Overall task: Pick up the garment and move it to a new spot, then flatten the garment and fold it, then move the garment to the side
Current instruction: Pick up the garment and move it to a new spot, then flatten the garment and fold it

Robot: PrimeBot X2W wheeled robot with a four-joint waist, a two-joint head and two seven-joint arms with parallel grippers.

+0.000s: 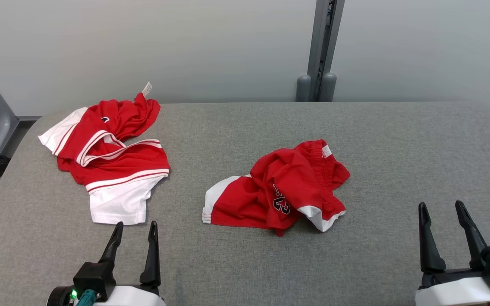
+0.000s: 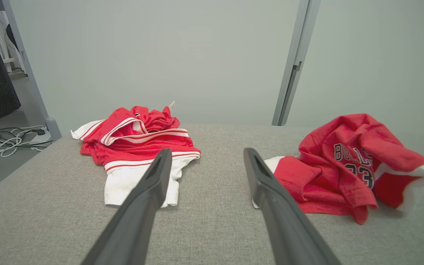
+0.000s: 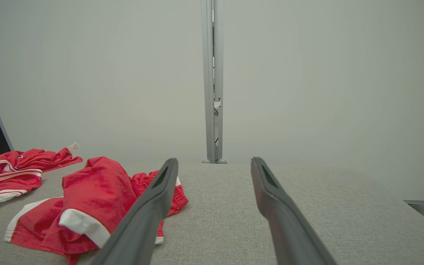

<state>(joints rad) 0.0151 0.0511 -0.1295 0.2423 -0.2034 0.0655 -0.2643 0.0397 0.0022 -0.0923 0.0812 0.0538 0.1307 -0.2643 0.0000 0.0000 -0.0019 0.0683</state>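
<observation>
Your L gripper [image 1: 136, 226] & R gripper [image 1: 440, 206]: fingers spread wide, holding nothing, clear of cloth. Crumpled red garment [image 1: 279, 187] lies mid tabletop [image 1: 398, 148], btwn both; second red-white garment [image 1: 109, 157] sits at far left.

Open table [image 1: 398, 148] right of crumpled garment [image 1: 279, 187], second garment [image 1: 109, 157] far left

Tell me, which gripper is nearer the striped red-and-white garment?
Left. The left gripper hovers just short of the striped garment; the right gripper is far across the table.
</observation>
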